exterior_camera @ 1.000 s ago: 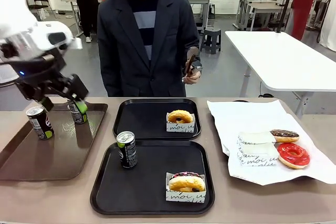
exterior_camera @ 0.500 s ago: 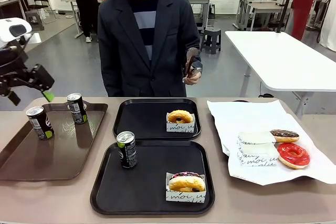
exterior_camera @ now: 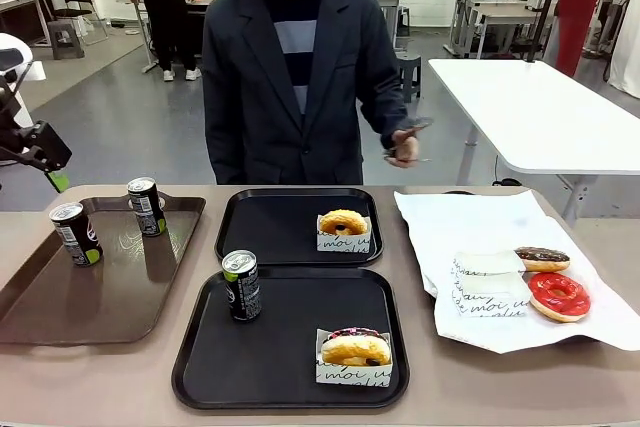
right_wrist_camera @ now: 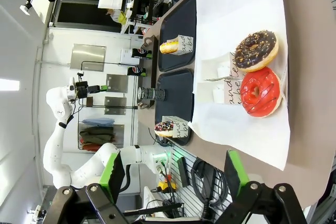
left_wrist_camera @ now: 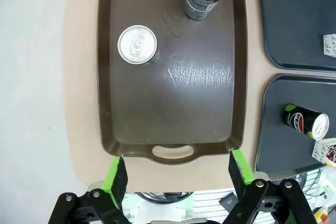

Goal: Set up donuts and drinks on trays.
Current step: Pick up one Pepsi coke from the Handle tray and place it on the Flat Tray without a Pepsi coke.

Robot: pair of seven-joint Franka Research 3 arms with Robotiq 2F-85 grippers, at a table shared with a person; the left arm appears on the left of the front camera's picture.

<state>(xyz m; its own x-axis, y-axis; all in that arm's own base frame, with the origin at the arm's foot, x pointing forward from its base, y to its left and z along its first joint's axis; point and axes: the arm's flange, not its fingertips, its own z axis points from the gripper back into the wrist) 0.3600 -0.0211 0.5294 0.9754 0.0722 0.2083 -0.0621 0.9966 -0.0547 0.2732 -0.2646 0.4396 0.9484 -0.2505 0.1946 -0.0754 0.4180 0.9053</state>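
Near tray (exterior_camera: 290, 372): a can (exterior_camera: 241, 285) is stood at its left, a donut (exterior_camera: 355, 348) is set at its front right.
Far tray (exterior_camera: 268, 232): placed just behind the near tray; a second donut (exterior_camera: 343, 222) is carried at its right.
Long tray (exterior_camera: 90, 297): laid left of the near tray; an outer can (exterior_camera: 76, 233) and an inner can (exterior_camera: 146, 206) are stood on it.
Paper sheet (exterior_camera: 470, 227): spread right of the near tray; a rear donut (exterior_camera: 541, 259) and a front donut (exterior_camera: 558, 295) are laid on it.

Centre frame: upper black tray (exterior_camera: 270, 227) and lower black tray (exterior_camera: 280, 347). Left: glossy brown tray (exterior_camera: 90, 297), black cans (exterior_camera: 76, 234) with silver tops. Right: red-iced donut (exterior_camera: 559, 295), chocolate-iced donut (exterior_camera: 542, 258) on white paper (exterior_camera: 470, 222).
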